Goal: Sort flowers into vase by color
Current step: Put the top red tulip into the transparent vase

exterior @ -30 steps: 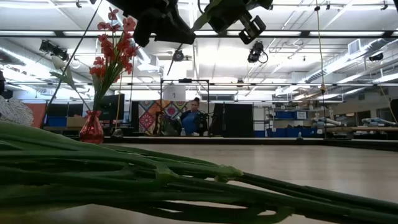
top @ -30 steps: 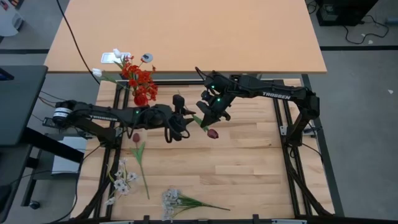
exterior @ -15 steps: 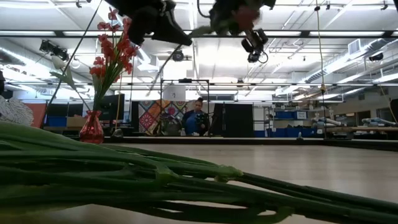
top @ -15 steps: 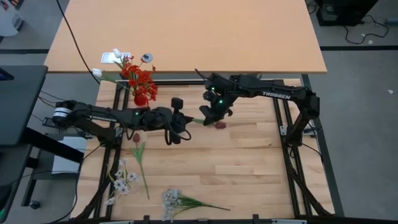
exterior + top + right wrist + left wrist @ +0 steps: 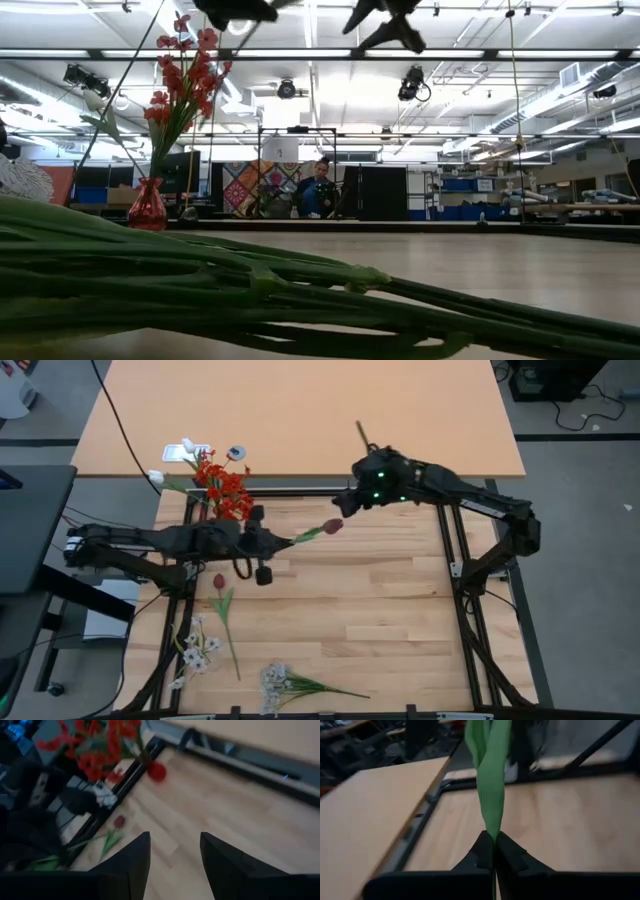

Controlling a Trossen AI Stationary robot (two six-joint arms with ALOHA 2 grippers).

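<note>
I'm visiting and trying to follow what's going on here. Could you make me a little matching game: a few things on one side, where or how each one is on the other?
Things:
1. maroon tulip
2. red blossoms
3. white flowers
4. right end effector

States:
A. lying flat on the table near its front left corner
B. open and holding nothing
C. standing in the red vase
D. held by its stem in the shut left end effector, off the table

Pairs: 1-D, 2-C, 3-A, 4-B

Left gripper [image 5: 494,851] clamped (right gripper [image 5: 172,851] spread)
</note>
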